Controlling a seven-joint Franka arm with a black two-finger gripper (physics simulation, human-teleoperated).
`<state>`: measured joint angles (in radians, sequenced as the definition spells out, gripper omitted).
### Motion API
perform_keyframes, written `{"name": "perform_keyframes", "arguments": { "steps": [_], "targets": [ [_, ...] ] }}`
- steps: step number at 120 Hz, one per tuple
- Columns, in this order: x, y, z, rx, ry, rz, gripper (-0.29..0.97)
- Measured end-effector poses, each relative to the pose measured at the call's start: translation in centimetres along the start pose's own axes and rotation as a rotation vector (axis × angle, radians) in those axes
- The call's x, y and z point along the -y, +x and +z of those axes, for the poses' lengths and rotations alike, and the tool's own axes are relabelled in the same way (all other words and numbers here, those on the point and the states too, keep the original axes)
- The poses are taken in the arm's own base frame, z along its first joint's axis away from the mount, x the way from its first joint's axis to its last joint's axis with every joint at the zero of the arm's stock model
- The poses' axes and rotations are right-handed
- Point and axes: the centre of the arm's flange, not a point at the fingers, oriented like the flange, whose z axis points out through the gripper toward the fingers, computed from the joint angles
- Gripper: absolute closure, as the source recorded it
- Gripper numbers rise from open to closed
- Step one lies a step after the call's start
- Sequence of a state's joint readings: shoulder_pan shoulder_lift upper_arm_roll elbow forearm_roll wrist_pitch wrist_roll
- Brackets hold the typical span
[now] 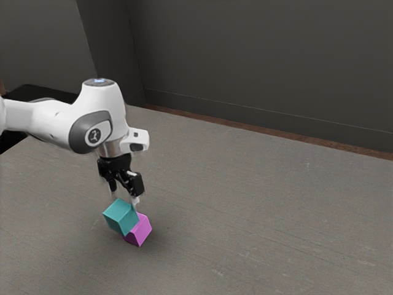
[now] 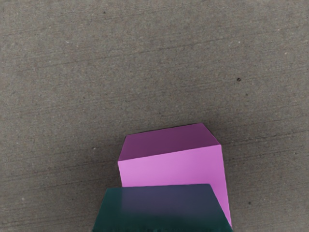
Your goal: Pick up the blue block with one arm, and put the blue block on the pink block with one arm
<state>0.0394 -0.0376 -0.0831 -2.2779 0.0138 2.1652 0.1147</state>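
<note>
While the gripper (image 1: pixel 131 195) hangs just over the blue block (image 1: pixel 120 216), it's pinching the blk. Blue blk is tilted, held by the gripper over the pink block (image 1: pixel 141 231), which sits just to the exterior view's right. Wrist view: blue overlaps pink's lower part. Only pink is on the grey table (image 1: pixel 264 203).

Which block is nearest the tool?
The blue block, teal in shade, right under the tool. The pink block sits lower on the table, to the exterior view's right of it.
</note>
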Motion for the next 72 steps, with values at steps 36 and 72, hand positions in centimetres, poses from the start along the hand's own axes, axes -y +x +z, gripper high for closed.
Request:
{"name": "perform_keyframes", "arguments": {
  "steps": [36, 72],
  "targets": [
    [0.6, 1.6, -10.3, -0.175, 0.030, 0.005, 0.01],
    [-0.4, 2.9, -24.9, -0.344, 0.072, 0.037, 0.00]
  ]
}}
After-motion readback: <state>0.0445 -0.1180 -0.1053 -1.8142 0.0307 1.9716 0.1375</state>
